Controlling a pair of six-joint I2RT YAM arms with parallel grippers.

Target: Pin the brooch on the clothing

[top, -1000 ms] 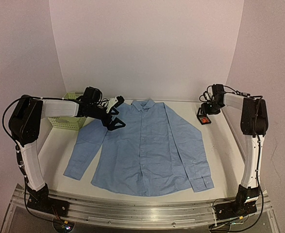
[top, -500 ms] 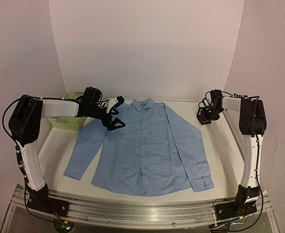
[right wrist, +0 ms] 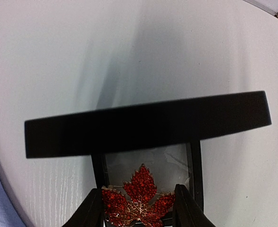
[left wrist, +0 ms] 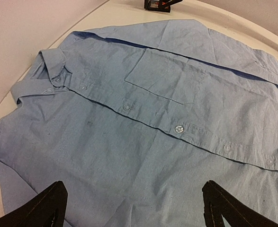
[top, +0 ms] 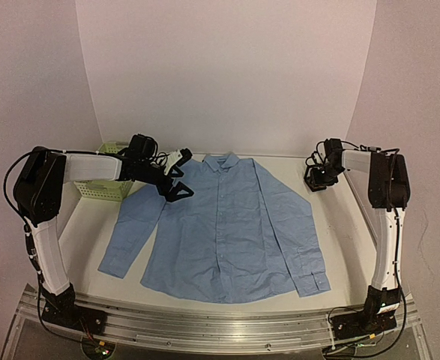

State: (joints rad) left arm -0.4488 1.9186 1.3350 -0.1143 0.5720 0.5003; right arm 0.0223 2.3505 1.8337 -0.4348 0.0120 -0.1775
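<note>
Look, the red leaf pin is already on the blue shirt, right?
No. The pin is not on the shirt; it lies in its black box. The right wrist view shows this.

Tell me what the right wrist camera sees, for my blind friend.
A sparkly red maple-leaf brooch lies in a small black square box, between the right gripper's black fingers. A wide black bar crosses the view above it, over a white table.

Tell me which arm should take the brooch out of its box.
Right. The right gripper is at the black box, fingers either side of the brooch. The left gripper hangs open over the shirt, far from it.
</note>
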